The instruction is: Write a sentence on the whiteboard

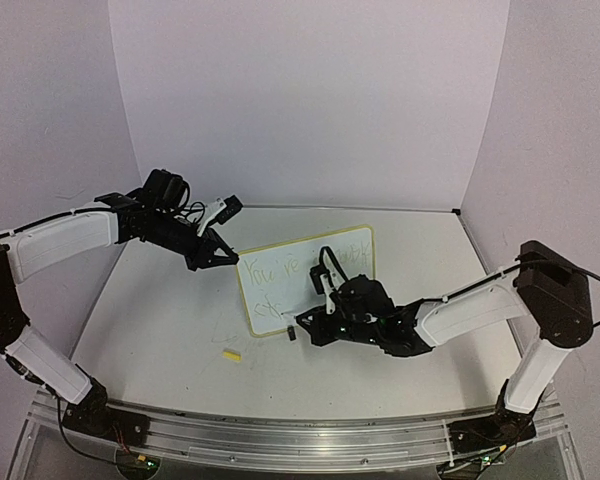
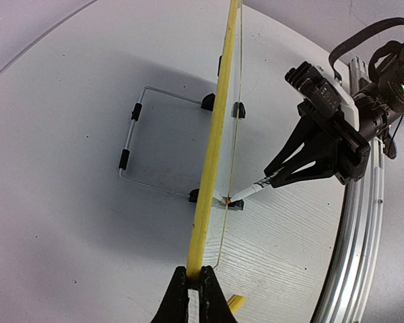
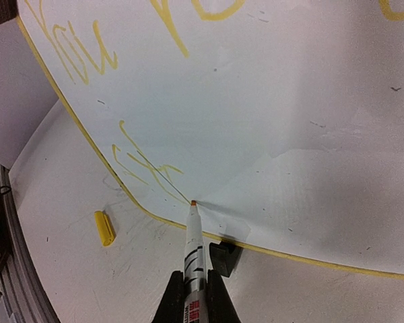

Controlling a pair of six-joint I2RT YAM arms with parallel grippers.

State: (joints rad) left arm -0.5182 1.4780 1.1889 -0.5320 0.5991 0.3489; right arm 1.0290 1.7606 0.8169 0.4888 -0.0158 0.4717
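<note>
White tbl (image 1: 420,250), faint wood grain in the top, walls on 3 sides & a metal rail (image 1: 300,435) along the near edge. Whiteboard (image 1: 280,290) stands on edge approx mid-tbl, resting on small blk clip feet (image 3: 223,256) that touch the top. Behind the board a thin wire stand (image 2: 131,145) w/ blk sleeves lies flat on the tbl, meeting the board at the feet. Yellow cap (image 1: 231,354) lies on its side on bare tbl near the board's lower-left corner, on the near side, not touching it. Faint pen scuffs (image 3: 124,259) on the surface btwn cap & board.
</note>
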